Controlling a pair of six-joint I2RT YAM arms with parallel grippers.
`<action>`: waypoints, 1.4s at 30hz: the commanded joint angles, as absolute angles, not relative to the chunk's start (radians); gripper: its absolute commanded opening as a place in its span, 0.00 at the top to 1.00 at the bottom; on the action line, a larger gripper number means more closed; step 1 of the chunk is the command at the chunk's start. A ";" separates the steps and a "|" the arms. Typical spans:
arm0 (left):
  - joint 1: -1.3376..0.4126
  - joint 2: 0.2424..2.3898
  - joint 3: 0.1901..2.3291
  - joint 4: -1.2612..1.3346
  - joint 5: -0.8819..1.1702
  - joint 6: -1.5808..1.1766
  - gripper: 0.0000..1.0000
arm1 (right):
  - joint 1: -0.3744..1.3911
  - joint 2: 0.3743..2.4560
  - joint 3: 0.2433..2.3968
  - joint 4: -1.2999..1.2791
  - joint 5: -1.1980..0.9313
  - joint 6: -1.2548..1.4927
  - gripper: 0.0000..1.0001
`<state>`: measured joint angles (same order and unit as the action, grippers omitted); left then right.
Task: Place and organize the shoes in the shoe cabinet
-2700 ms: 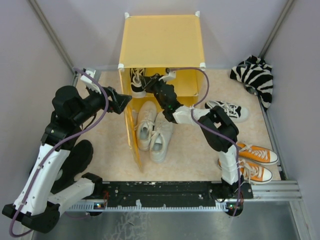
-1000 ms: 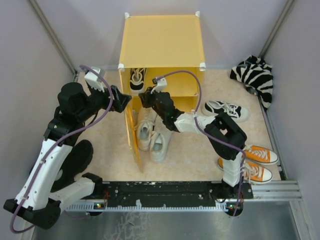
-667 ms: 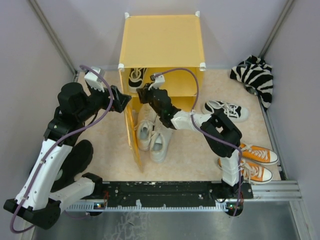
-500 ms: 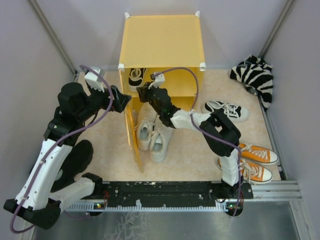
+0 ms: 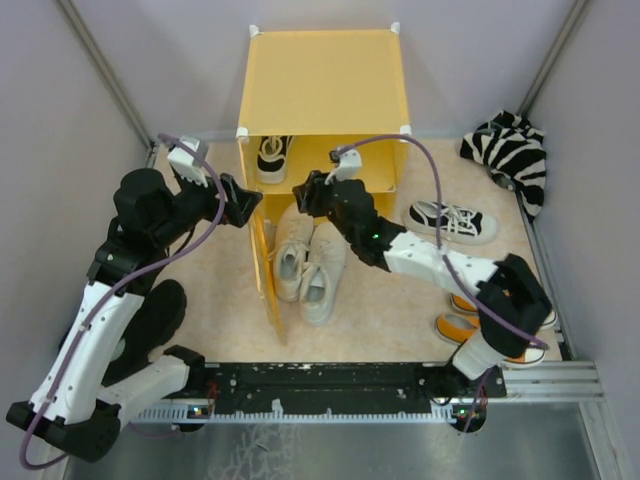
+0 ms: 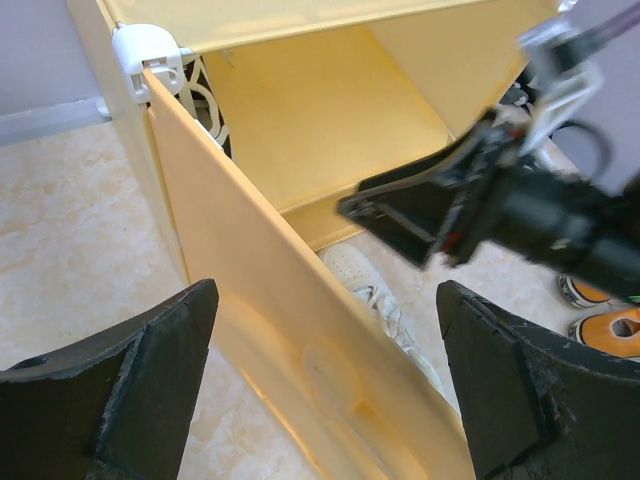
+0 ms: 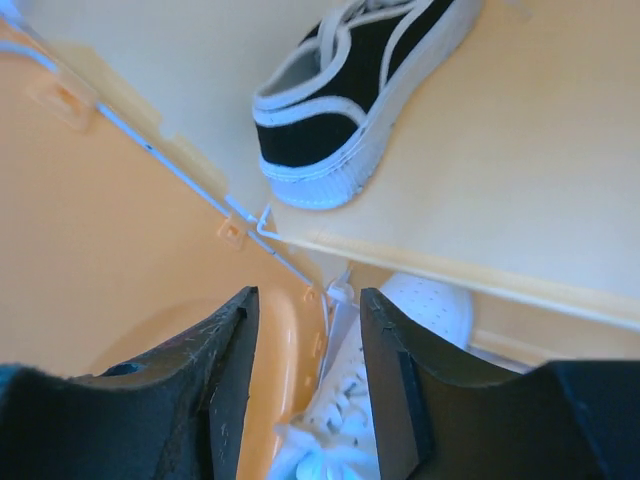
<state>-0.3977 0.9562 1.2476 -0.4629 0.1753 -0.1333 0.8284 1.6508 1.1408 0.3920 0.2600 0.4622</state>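
Shoe cabinet (image 5: 322, 85) door (image 6: 300, 340) open | beige mottled tabletop (image 5: 380, 310), grey walls (image 5: 40, 120) | left jaws spread | right jaws spread

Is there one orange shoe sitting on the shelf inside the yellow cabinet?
Not quite: the shoe on the shelf inside the yellow cabinet is black, not orange. The right wrist view shows it clearly.

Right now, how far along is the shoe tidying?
Done: one black shoe sits on the cabinet shelf. In hand: nothing; the right hand is open and empty. Left: the other black shoe, the off-white pair and orange pair, on the floor.
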 commanded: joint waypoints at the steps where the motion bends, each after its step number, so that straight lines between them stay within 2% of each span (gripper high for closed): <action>1: -0.402 0.925 1.227 -0.410 0.199 -0.124 0.04 | 0.836 1.404 1.075 0.113 0.440 0.507 0.49; 4: -0.402 0.909 1.213 -0.396 0.208 -0.128 0.04 | 0.818 1.288 1.031 -0.113 0.541 0.544 0.29; 7: -0.402 0.893 1.196 -0.387 0.209 -0.127 0.04 | 0.738 1.187 0.992 -0.332 0.536 0.635 0.21; 11: -0.402 0.877 1.188 -0.386 0.206 -0.116 0.04 | 0.589 1.065 0.899 -0.451 0.520 0.746 0.21; 16: -0.402 0.860 1.183 -0.389 0.195 -0.101 0.03 | 0.375 0.975 0.826 -0.397 0.472 0.798 0.21; 23: -0.401 0.849 1.171 -0.390 0.191 -0.096 0.03 | 0.029 1.161 0.821 -0.255 0.251 0.851 0.21; 30: -0.401 0.861 1.167 -0.393 0.189 -0.091 0.03 | 0.003 1.355 0.867 -0.140 0.186 0.962 0.21; 36: -0.401 0.868 1.161 -0.394 0.186 -0.084 0.03 | 0.002 1.431 0.858 -0.025 0.195 1.005 0.25; 42: -0.400 0.879 1.160 -0.396 0.175 -0.077 0.03 | 0.003 1.503 0.871 -0.040 0.188 1.010 0.27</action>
